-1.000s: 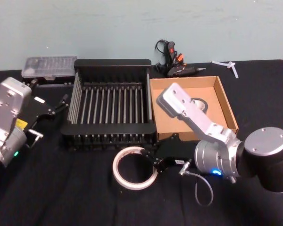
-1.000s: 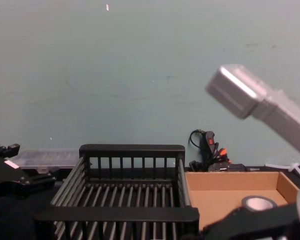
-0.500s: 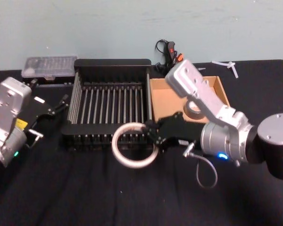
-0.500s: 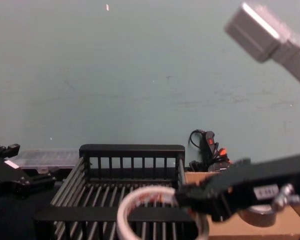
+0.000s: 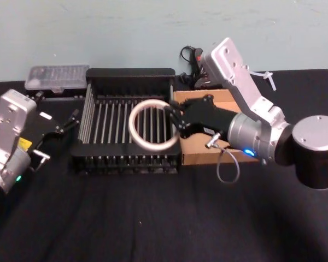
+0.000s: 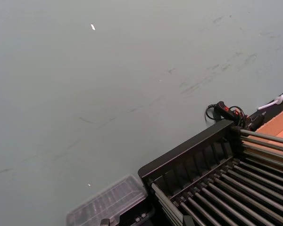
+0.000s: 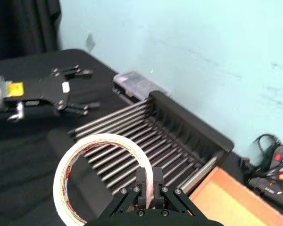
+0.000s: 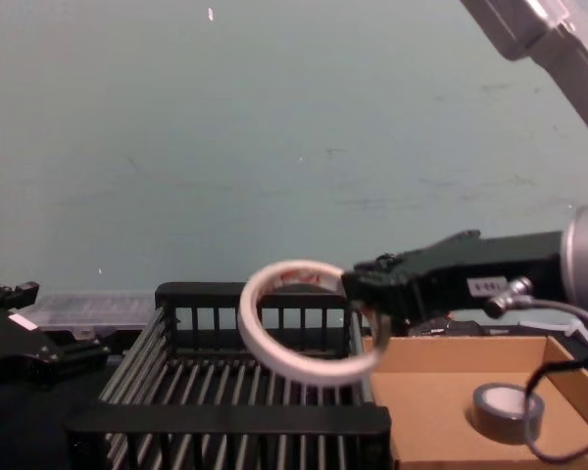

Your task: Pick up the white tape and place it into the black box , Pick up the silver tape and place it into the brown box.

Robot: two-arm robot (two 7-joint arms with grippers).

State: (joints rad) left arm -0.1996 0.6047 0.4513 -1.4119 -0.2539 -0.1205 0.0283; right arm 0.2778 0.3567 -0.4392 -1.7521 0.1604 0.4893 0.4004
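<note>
The right hand (image 5: pixel 174 121) pinches the white tape (image 5: pixel 151 125) above the black box (image 5: pixel 128 76) on a black counter (image 5: pixel 153 218); left hand (image 5: pixel 65 124) open, a pale green wall (image 5: pixel 126 27) behind.

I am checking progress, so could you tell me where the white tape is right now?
The white tape hangs in the air above the black box, clamped in the right end effector, with the brown box to its right.

There are two tapes, one white (image 5: pixel 153 124) and one silver (image 8: pixel 508 412), and two boxes, one black (image 5: pixel 128 73) and one brown (image 5: pixel 199 158).
</note>
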